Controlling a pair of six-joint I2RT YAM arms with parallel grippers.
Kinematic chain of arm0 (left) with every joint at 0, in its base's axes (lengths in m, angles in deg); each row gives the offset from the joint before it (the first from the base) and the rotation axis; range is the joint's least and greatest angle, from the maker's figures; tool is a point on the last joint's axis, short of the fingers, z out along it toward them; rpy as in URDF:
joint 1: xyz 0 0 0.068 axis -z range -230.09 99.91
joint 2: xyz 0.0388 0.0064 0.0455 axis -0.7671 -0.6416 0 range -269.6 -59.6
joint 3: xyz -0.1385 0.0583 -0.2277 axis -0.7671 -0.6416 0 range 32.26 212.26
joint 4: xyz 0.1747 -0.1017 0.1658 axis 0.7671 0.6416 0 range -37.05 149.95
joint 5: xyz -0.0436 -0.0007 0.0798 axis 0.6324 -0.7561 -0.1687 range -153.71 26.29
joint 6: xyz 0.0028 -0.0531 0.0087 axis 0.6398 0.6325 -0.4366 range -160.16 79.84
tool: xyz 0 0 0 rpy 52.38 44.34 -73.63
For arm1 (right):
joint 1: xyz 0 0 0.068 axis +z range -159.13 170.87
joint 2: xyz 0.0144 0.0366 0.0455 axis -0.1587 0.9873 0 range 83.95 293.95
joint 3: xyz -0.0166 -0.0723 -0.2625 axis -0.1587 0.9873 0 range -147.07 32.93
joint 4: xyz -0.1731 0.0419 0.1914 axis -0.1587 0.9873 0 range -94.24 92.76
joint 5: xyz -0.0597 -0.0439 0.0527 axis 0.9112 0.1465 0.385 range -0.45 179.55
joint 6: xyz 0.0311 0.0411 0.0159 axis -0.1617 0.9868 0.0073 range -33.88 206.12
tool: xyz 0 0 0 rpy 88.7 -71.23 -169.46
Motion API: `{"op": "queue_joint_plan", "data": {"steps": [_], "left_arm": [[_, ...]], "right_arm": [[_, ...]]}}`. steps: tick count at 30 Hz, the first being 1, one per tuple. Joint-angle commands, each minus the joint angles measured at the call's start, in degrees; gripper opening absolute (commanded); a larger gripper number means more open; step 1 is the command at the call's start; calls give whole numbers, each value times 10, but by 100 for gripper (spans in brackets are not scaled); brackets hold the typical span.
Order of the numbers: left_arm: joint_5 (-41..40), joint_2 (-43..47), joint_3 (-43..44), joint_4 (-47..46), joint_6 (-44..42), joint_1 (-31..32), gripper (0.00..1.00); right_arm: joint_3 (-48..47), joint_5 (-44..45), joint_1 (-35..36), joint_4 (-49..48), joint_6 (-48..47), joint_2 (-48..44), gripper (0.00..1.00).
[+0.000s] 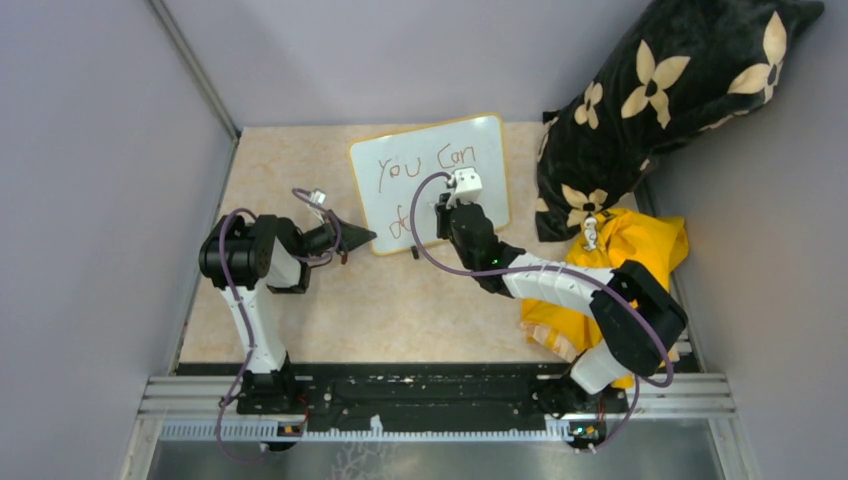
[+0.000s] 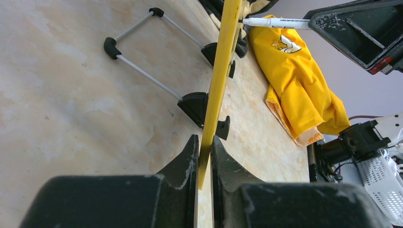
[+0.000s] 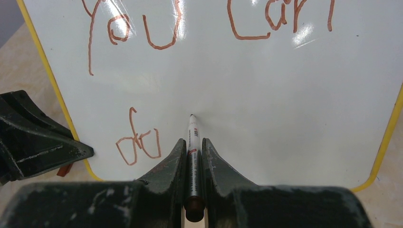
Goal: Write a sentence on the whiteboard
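The whiteboard with its yellow frame stands on the beige table. It reads "You Can" on the top line and "do" on the lower line, in reddish-brown marker. My left gripper is shut on the board's lower left yellow edge. My right gripper is shut on a white marker, whose tip touches the board just right of "do". In the top view the right gripper covers part of the lower line.
A yellow cloth lies right of the board, under the right arm. A black cushion with cream flowers leans at the back right. The board's wire stand with black feet shows behind it. Grey walls close in on both sides.
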Motion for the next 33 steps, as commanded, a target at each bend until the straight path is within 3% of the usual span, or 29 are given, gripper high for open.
{"op": "queue_joint_plan", "data": {"steps": [1, 33], "left_arm": [[8, -8, 3, -14, 7, 4, 0], [8, -8, 5, -12, 7, 5, 0]], "right_arm": [[-18, 13, 5, -8, -1, 0, 0], [57, 44, 25, 13, 29, -39, 0]]}}
